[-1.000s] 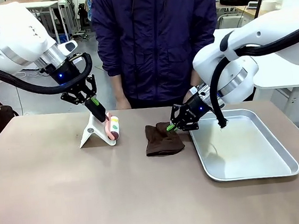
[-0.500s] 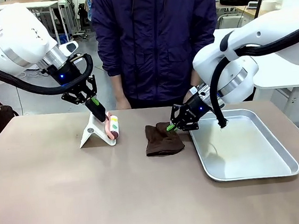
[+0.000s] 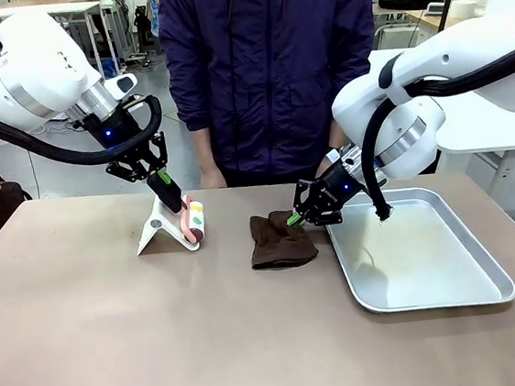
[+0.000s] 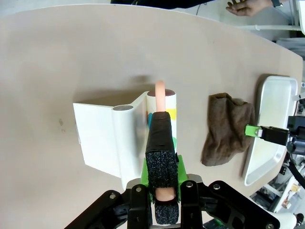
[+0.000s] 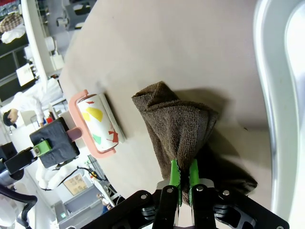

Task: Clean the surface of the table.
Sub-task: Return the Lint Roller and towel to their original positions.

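The taupe table (image 3: pixel 162 332) carries a lint roller (image 3: pixel 195 220) with a pink handle and a patterned white roll, lying against a white stand (image 3: pixel 157 229). My left gripper (image 3: pixel 174 202) is shut on the roller's black-wrapped handle; in the left wrist view the handle shows between the gripper's fingers, with the roll (image 4: pixel 164 102) beyond and the stand (image 4: pixel 105 138) beside it. My right gripper (image 3: pixel 294 219) is shut on the edge of a brown cloth (image 3: pixel 279 241) lying crumpled on the table. In the right wrist view its green pads (image 5: pixel 181 174) pinch the cloth (image 5: pixel 176 124).
A shiny metal tray (image 3: pixel 421 254) lies right of the cloth, its rim (image 5: pixel 271 95) close to my right gripper. A person in a dark jacket stands at the far edge, one hand (image 3: pixel 208 178) hanging near the roller. The near half of the table is bare.
My left arm's upper part has shifted slightly to the right. The roller, the cloth and my right gripper stay where they were.
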Robot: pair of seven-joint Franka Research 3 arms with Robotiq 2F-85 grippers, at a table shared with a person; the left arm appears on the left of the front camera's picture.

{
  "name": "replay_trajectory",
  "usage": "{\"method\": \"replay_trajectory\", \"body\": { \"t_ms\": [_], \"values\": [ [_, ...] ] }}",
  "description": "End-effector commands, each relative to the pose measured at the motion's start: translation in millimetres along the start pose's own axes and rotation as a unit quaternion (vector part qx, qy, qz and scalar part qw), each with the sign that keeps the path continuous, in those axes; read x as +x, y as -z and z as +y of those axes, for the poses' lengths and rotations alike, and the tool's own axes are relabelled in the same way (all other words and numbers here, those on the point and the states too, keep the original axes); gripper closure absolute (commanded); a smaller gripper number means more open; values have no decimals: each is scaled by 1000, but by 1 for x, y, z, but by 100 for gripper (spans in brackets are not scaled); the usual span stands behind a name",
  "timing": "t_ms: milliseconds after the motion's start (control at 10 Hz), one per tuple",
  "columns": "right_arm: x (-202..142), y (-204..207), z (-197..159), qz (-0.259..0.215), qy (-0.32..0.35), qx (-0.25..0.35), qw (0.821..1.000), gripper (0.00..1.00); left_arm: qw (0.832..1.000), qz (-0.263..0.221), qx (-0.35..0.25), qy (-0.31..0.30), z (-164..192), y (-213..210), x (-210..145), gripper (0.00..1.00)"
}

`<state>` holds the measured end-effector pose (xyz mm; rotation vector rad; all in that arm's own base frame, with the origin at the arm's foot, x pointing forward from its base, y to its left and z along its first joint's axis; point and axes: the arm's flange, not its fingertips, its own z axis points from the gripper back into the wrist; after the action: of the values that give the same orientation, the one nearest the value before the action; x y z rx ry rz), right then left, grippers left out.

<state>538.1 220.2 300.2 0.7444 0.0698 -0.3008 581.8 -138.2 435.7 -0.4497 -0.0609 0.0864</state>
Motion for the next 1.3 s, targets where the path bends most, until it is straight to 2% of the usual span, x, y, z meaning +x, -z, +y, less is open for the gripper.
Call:
{"method": "replay_trajectory", "body": {
  "t_ms": [0,300,400,500,600,700,900,1000,1100,1200],
  "values": [
    [-1,-2,2,2,-4,8,1000,92,999,0,27,-18,3,4,0,78],
    [-1,-2,2,2,-4,8,1000,92,999,2,29,-26,5,5,1,78],
    [-1,-2,2,2,-4,8,1000,92,999,5,31,-29,5,5,1,67],
    [0,0,0,0,0,0,1000,41,999,5,35,-34,6,5,1,21],
    [0,0,-1,5,2,-3,1000,35,998,3,44,-36,7,5,1,10],
    [1,-1,-1,7,2,-5,1000,0,998,1,47,-38,7,4,0,0],
    [3,-1,-3,10,6,-2,1000,0,998,-6,45,-41,7,0,-1,0],
    [4,-1,-3,10,7,-2,1000,12,998,-7,43,-42,7,-2,-1,0],
    [4,-2,-3,10,7,0,1000,3,998,-8,41,-43,7,-3,-2,0],
    [2,-3,-2,10,1,2,1000,0,998,-9,38,-44,7,-5,-3,0]
  ]
}}
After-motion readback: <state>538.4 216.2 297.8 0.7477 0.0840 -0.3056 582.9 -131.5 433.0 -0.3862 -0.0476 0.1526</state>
